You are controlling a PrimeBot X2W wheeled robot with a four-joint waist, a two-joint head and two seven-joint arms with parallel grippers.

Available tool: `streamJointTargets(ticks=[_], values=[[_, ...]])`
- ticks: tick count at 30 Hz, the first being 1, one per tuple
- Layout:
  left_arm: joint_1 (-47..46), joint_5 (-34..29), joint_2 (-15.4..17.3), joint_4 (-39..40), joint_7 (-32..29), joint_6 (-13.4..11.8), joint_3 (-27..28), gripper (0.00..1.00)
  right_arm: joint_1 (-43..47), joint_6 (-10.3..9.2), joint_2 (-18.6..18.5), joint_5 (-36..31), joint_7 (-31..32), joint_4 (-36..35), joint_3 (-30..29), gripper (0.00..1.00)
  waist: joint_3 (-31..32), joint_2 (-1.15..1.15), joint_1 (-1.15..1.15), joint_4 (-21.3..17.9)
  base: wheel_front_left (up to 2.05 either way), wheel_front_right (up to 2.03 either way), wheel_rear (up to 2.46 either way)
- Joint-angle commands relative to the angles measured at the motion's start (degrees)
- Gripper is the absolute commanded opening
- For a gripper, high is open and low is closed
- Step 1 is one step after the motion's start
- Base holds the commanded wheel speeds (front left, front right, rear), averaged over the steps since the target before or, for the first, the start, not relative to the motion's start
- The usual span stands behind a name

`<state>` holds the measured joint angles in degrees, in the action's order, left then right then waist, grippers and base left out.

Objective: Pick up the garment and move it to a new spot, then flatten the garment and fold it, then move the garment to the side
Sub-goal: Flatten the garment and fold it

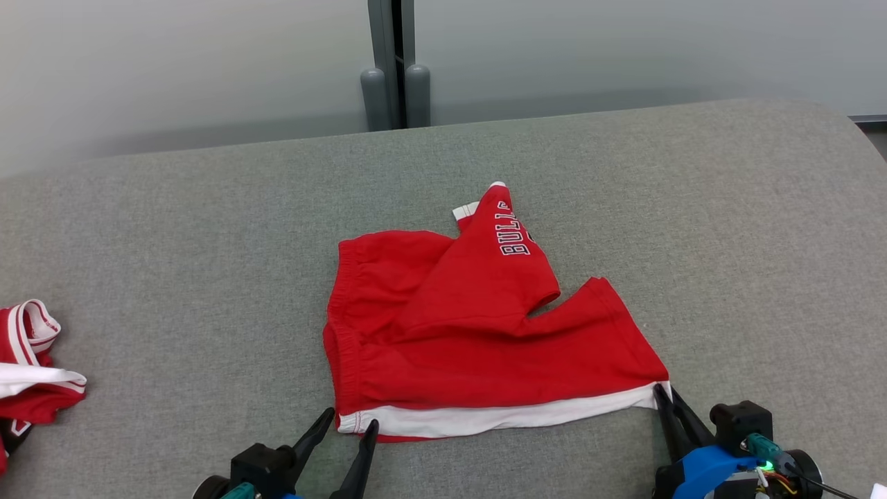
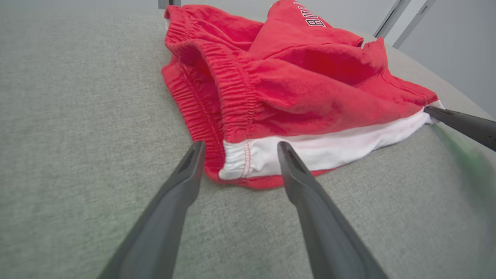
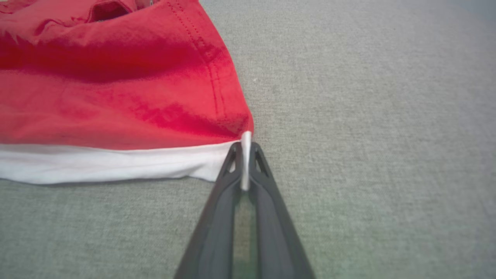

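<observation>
Red shorts (image 1: 485,333) lie half-flattened in the middle of the grey table (image 1: 173,242), right gripper (image 1: 662,398) clamped on their white hem (image 1: 499,418), left gripper (image 1: 351,417) agape (holding nothing), so flattening likely needs it to close there too.

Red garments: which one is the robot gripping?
The spread-out shorts in the middle: the right end effector pinches their white-edged corner. The crumpled bundle at the left edge lies apart, untouched.

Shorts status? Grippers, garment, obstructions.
Right gripper shut on shorts, near right white-hem corner. Left gripper open at near left corner, not gripping. One leg folded over. Second red garment far left, apart.
</observation>
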<state>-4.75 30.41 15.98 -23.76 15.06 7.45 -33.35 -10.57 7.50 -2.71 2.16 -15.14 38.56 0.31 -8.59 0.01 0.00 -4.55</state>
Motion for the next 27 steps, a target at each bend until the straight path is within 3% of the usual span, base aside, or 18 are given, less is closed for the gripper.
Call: streamJointTargets(ticks=[1,7,8,15,27], values=[[-0.7,0.3,0.3,-0.1,0.2,0.0,-0.2,1.00,-0.9,-0.01,-0.3,0.2,0.0,-0.3,0.1,0.00,-0.2,-0.01,0.00,0.0,0.00,0.00,0.00],[-1.6,1.3,0.7,-0.3,0.2,0.0,-1.6,0.98,-1.2,-0.01,-0.3,0.4,0.0,-0.8,0.7,0.00,-0.7,-0.01,0.00,-0.5,0.00,0.00,0.00],[-1.8,1.5,1.0,-0.2,0.2,0.1,-2.2,0.00,-1.4,-0.01,-0.3,0.5,0.0,-1.0,0.8,0.00,-0.8,-0.01,0.00,-0.6,0.00,0.00,0.00],[-2.3,1.3,1.3,1.3,0.2,0.1,-2.0,0.00,-1.2,-0.01,-0.3,1.4,0.0,-3.6,0.4,0.00,-0.1,-0.01,0.00,0.0,0.00,0.00,0.00],[-8.5,-4.2,2.9,16.0,0.2,0.1,8.4,0.00,-5.1,0.00,-0.3,11.0,0.0,-20.5,1.2,0.00,5.9,-0.01,0.00,1.5,0.00,0.00,0.00]])
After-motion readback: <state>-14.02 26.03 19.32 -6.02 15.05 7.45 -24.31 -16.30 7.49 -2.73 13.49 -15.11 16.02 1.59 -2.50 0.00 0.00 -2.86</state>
